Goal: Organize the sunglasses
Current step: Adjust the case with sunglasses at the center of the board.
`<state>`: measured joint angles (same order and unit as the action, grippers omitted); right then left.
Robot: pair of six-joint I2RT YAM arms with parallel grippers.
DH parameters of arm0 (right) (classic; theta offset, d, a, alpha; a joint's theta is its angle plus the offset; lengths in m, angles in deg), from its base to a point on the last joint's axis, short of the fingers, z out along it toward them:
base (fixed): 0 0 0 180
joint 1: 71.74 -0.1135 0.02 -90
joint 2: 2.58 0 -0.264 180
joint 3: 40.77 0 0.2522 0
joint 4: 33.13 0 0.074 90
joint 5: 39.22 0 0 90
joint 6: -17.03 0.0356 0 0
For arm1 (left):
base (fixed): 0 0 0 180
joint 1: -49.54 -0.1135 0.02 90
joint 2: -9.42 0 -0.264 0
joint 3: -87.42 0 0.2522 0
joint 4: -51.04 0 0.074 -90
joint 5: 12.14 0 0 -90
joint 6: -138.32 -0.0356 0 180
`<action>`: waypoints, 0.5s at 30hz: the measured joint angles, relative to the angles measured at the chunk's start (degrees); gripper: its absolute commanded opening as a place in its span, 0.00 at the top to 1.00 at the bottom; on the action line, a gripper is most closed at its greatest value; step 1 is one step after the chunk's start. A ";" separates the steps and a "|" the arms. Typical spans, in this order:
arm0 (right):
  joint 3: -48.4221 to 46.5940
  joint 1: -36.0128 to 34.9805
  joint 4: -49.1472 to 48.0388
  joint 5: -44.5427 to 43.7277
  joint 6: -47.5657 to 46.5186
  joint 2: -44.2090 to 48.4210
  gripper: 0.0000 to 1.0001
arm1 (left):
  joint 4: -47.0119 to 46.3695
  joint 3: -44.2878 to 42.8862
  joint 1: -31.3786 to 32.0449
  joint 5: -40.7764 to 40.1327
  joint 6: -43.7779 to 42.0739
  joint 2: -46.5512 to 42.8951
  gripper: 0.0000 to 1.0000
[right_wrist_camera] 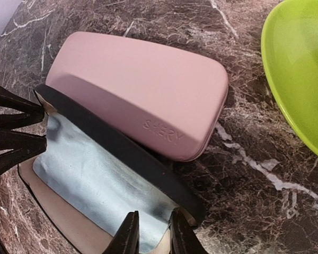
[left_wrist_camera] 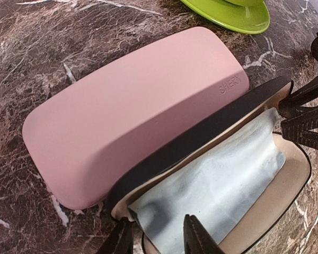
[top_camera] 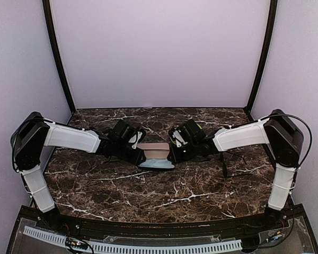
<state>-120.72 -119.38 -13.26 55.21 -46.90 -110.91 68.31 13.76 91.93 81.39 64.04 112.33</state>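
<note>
At the middle of the dark marble surface (top_camera: 148, 193), an open black case (left_wrist_camera: 201, 138) with a tan lining lay right against a closed pink case (left_wrist_camera: 132, 111). Its raised black edge touched the pink one's long side. A pale blue cloth (left_wrist_camera: 217, 182) lay crumpled inside the open case. The 2 claws met this case from opposite ends. The left claw (left_wrist_camera: 156, 239) was part open around the rim at 1 end, with 1 finger inside over the cloth and 1 outside. The right claw (right_wrist_camera: 155, 236) straddled the other end the same way. A lime-green dish (right_wrist_camera: 302, 69) sat near a corner of the pink case, not touching it. The black wire-framed sunglasses (top_camera: 226, 163) seemed to lie on the surface beneath the right forearm, well apart from both cases and too small to make out clearly.
</note>
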 measured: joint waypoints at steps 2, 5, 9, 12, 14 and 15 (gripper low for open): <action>0.42 0.00 -0.07 -0.39 0.07 0.81 0.74 | 0.00 0.11 0.00 -0.02 0.00 -0.42 0.61; 1.64 0.07 0.26 -1.03 0.11 3.28 0.71 | 0.20 0.50 0.00 -0.24 -0.02 -2.27 0.57; 1.92 0.70 0.33 -1.49 -0.09 5.27 0.67 | 0.22 0.46 -0.15 -1.03 -0.15 -3.98 0.53; 1.92 1.57 0.35 -1.51 -0.37 5.44 0.66 | 0.44 0.46 -0.55 -1.16 -0.31 -4.04 0.52; 1.95 2.14 0.37 -1.46 -0.48 5.31 0.66 | 0.92 0.31 -0.90 -1.16 -0.35 -4.02 0.52; 1.92 2.43 0.26 -1.42 -0.50 5.16 0.66 | 1.01 0.20 -1.09 -1.18 -0.42 -4.00 0.52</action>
<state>-118.80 -116.96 -13.00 53.78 -47.41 -105.75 69.31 13.96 90.84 80.21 63.63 108.33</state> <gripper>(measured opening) 0.340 0.476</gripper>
